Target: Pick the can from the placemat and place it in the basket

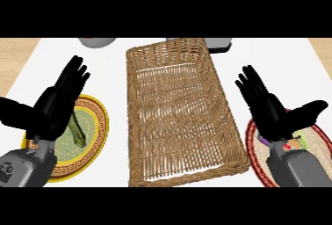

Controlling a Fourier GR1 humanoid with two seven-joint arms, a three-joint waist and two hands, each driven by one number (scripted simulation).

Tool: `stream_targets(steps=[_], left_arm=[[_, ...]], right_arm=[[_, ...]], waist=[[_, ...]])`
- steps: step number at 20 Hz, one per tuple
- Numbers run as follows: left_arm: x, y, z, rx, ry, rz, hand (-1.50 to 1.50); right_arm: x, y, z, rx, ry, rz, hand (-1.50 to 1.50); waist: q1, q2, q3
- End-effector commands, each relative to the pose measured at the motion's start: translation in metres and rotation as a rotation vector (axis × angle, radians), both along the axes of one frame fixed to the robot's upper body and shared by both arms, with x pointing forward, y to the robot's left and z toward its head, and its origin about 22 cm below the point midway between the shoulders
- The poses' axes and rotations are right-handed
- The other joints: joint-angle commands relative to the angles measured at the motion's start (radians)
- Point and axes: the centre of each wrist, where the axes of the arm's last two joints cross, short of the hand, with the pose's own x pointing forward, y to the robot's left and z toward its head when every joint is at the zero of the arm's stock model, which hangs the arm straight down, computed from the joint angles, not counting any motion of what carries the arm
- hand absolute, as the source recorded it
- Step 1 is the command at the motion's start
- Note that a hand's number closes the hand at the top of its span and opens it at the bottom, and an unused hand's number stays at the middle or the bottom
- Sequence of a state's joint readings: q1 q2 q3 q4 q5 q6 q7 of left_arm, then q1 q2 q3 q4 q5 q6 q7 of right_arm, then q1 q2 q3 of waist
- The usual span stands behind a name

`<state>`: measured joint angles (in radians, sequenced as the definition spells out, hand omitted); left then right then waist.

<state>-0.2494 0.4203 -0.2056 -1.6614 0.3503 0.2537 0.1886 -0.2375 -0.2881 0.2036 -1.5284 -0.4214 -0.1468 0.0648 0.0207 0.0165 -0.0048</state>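
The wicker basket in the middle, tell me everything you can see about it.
The basket is a long, shallow rectangular tray woven from light brown wicker, with a thick braided rim and a thinner open weave across its floor. It lies flat on the white counter, slightly skewed, its narrow end farthest from the robot. Nothing shows inside it. The left hand and the right hand hover open on either side without touching it. A yellow-rimmed plate sits to its left and a red-rimmed placemat to its right.

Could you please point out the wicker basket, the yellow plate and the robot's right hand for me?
Wicker basket (178,114): head view, on its woven floor.
Yellow plate (91,145): head view, on its patterned right rim.
Right hand (276,115): head view, on the palm.
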Motion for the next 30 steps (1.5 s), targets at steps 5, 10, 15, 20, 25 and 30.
stream_targets(steps=[5, 10, 15, 20, 25, 30], left_arm=[[0.006, 0.017, -0.010, 0.106, 0.042, 0.026, 0.00], [0.004, 0.005, -0.019, 0.114, 0.098, -0.043, 0.00], [0.010, 0.008, -0.024, 0.137, 0.138, -0.025, 0.00], [0.016, 0.003, -0.022, 0.146, 0.134, -0.066, 0.00], [0.021, -0.007, -0.020, 0.159, 0.125, -0.099, 0.00], [0.025, -0.020, -0.019, 0.153, 0.117, -0.142, 0.00]], right_arm=[[0.009, -0.034, -0.057, -0.341, 0.517, 0.294, 1.50], [-0.015, -0.018, -0.043, -0.521, 0.424, 0.784, -1.50], [-0.040, -0.019, -0.049, -0.665, 0.487, 1.051, -1.50], [-0.021, -0.016, -0.028, -0.875, 0.539, 1.107, -1.50], [-0.010, -0.020, 0.005, -1.216, 0.580, 1.197, -1.50], [-0.001, -0.011, 0.038, -1.596, 0.598, 1.233, -1.50]], waist=[[0.139, 0.070, 0.003], [0.218, 0.072, -0.001], [0.172, 0.043, 0.001], [0.201, 0.053, -0.005], [0.260, 0.067, -0.011], [0.292, 0.069, -0.008]])
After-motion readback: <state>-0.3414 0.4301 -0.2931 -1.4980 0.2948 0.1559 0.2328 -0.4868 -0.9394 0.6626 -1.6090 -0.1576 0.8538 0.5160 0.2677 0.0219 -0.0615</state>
